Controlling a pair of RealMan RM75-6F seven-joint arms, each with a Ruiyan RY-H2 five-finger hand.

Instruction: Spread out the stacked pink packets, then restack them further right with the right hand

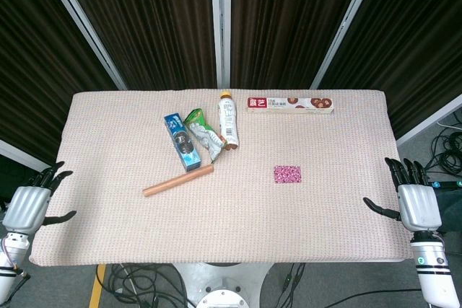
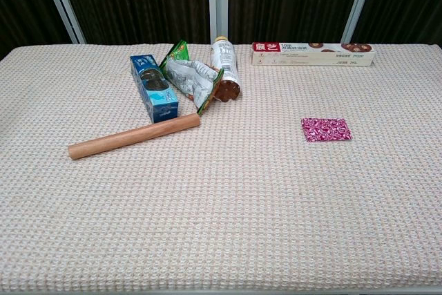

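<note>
Packets stacked right of centre, well apart from clutter, untouched. Right hand at table edge, fingers spread, empty, nearest for the reach. Left hand likewise spread, empty.

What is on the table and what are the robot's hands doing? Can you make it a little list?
pink packets: stacked pink packets lie right of the middle, untouched
left hand: left hand open, at the table's left edge, holding nothing
right hand: right hand open, at the right edge, holding nothing
other things: blue box, green bag, bottle, long biscuit box, wooden stick
</note>
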